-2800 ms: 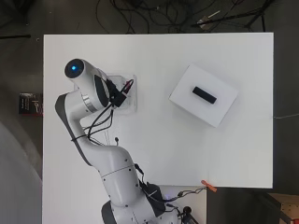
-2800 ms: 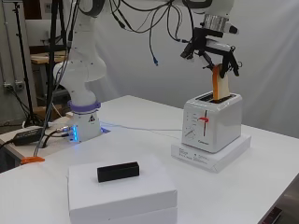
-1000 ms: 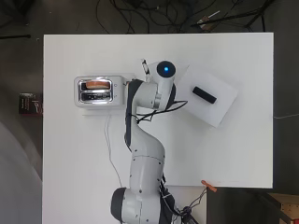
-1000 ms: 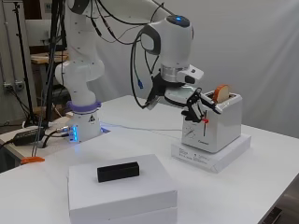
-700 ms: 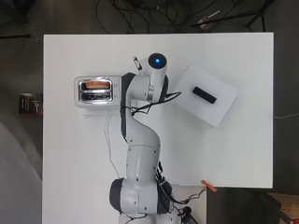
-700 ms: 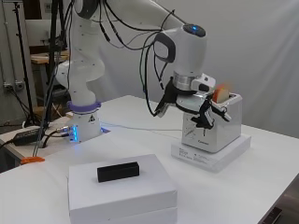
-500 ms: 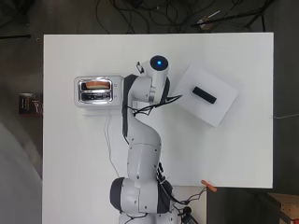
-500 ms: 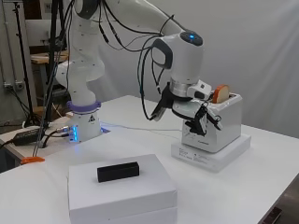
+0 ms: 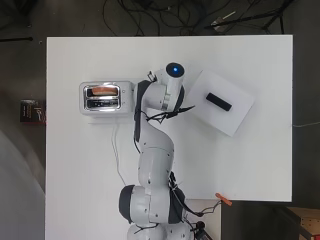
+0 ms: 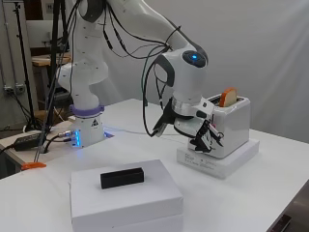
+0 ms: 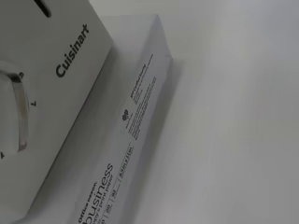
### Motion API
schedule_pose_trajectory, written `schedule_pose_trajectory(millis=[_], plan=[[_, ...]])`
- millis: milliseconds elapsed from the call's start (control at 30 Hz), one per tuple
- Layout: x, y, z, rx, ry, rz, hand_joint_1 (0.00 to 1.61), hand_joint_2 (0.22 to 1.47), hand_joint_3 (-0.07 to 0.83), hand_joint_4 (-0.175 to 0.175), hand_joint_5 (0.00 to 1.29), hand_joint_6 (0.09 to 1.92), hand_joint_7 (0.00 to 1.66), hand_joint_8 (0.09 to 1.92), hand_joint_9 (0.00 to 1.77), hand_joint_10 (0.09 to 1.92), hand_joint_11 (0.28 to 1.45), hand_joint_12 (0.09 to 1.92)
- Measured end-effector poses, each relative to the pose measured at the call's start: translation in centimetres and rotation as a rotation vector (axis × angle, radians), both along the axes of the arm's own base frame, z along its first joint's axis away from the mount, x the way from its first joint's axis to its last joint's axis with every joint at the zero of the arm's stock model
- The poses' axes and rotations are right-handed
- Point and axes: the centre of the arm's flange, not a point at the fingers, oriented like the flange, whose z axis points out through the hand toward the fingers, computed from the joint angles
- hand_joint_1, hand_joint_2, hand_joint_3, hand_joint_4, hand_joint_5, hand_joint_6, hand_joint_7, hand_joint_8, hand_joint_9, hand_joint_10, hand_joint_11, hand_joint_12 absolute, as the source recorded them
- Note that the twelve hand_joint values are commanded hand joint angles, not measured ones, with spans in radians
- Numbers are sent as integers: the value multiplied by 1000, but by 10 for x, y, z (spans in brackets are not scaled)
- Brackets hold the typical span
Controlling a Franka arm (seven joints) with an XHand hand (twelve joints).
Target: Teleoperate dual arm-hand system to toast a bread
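Note:
The white toaster (image 10: 234, 126) stands on a flat white pack (image 10: 219, 163) at the right of the side view. A brown bread slice (image 10: 228, 96) sticks up out of its far slot and shows orange-brown as the bread slice (image 9: 104, 90) from overhead. My hand (image 10: 204, 135) hangs low against the toaster's front face, fingers loosely bent and pointing at it, with nothing held. It covers the lever area. From overhead the arm hides the hand beside the toaster (image 9: 105, 97). The wrist view shows the toaster's front (image 11: 51, 70), its dial (image 11: 14, 109) and the pack (image 11: 128, 140).
A white box (image 9: 222, 102) with a black block (image 9: 218, 101) on top lies to the right of the arm; in the side view the white box (image 10: 125, 198) is at the front. A cable runs from the toaster down the table.
Since 2.8 s ago the bread has gone from the hand into the toaster slot. Over the last second the hand swung round to the toaster's front and sank lower along it.

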Motion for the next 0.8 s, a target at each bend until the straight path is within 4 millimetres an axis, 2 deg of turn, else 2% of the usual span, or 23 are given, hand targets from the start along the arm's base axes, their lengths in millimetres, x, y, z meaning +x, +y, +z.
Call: schedule_pose_trajectory(millis=[100, 200, 300, 467, 567, 700, 733, 800], plan=[[0, 7, 0, -1, -10, 26, 180, 1110, -1, -92, 489, 87, 953, 1858, 1087, 1838, 633, 1657], [3, 16, 7, -5, -30, 59, 154, 1112, 1, -82, 510, 87, 966, 1854, 1111, 1840, 654, 1679], [6, 16, 11, -8, -39, 68, 151, 1113, 0, -83, 518, 87, 980, 1852, 1130, 1843, 669, 1705], [-1, -3, -28, 21, 21, 47, 221, 1100, -3, -94, 480, 87, 974, 1818, 1130, 1831, 672, 1712], [-2, -9, -45, 4, 61, 8, 233, 1090, -2, -90, 464, 87, 931, 1679, 1057, 1743, 606, 1587], [-4, -11, -61, 3, 76, 0, 246, 1080, -1, -67, 492, 87, 896, 1619, 1010, 1694, 574, 1498], [-3, -10, -63, 7, 74, 7, 248, 1077, -1, -60, 504, 87, 872, 1592, 980, 1658, 556, 1419], [0, -10, -65, 8, 65, 14, 255, 1075, -1, -47, 494, 87, 862, 1348, 941, 1401, 545, 1108]])
